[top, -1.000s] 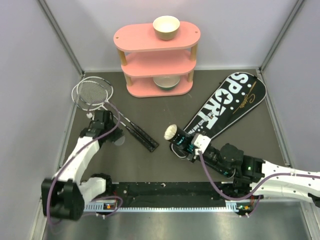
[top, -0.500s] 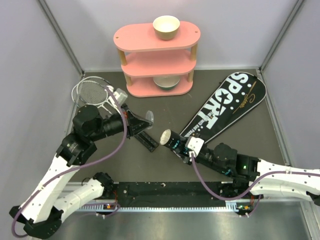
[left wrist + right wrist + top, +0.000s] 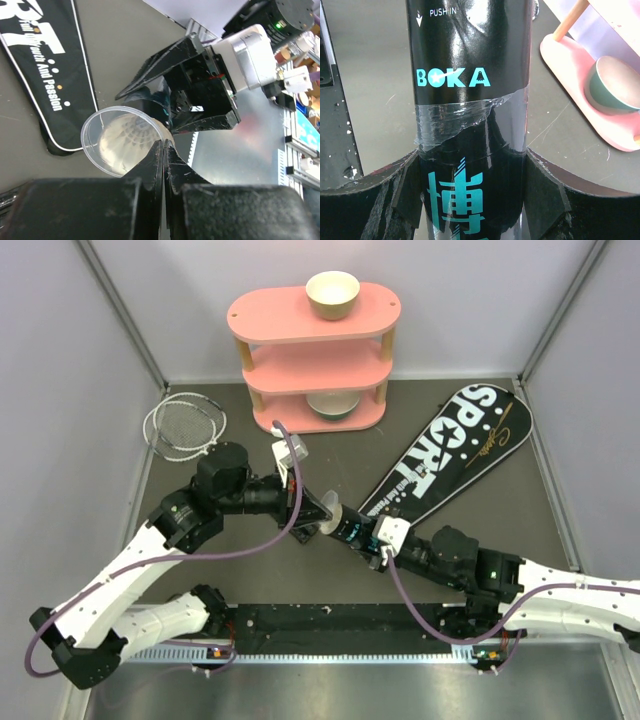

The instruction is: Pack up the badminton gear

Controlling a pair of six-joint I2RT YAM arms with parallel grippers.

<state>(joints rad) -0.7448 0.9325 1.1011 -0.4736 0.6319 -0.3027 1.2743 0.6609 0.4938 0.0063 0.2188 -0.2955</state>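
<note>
From above, the black tube [image 3: 352,527] is seen over the middle of the table [image 3: 330,455]. It is gripped across its body by the right gripper [image 3: 364,534], and the left gripper [image 3: 325,512] is brought up to its open end. What is pinched there is hardly made out in that view.

The matter is settled by the left wrist view. The left gripper's fingers [image 3: 175,165] are pressed flat together on the rim of a clear cap [image 3: 100,150], a thin, glossy plastic disc with a raised lip, held at the tube's mouth (whether it is seated cannot be told). Through it the white ribbed feathers of a shuttlecock [image 3: 127,135] are shown inside the tube.

Only in the right wrist view is the tube's surface given: round, shiny black, lettered BOKA in teal and banded with wrinkled clear tape. It is clamped between two matte black fingers [image 3: 395,195].

The long black bag [image 3: 450,452], paddle-shaped and lettered SPORT in white, is laid flat with its narrow end near the tube. The rackets [image 3: 183,426], their thin round silver frames overlapped, are seen at the far left corner, well apart from the bag.
</note>
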